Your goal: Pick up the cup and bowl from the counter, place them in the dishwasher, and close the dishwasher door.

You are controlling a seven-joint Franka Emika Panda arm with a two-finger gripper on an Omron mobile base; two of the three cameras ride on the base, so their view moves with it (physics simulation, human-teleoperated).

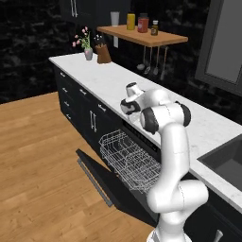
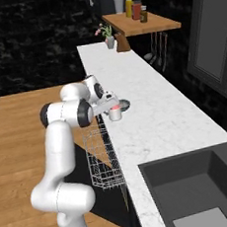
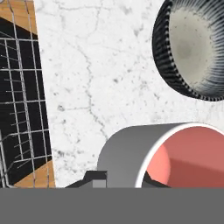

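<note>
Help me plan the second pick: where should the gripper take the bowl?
On its rim, coming straight down from above. The bowl sits upright on the counter, open side up, shallow and wide, so pinching one wall suits better than spanning it; choose the side away from the cup.

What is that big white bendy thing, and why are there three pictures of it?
That white thing is a robot arm in a pretend computer kitchen. Two pictures come from cameras riding behind it, one on its left, one on its right. The third comes from a camera on its hand, looking down.

On the white counter stand a little cup with a red inside and a grey bowl beside it. The gripper, the robot's two-finger hand, is right at the cup, which looks huge in the hand picture. I cannot tell whether the fingers are squeezing it.

Below, the dishwasher door lies folded open, and the wire rack is pulled out.
</note>
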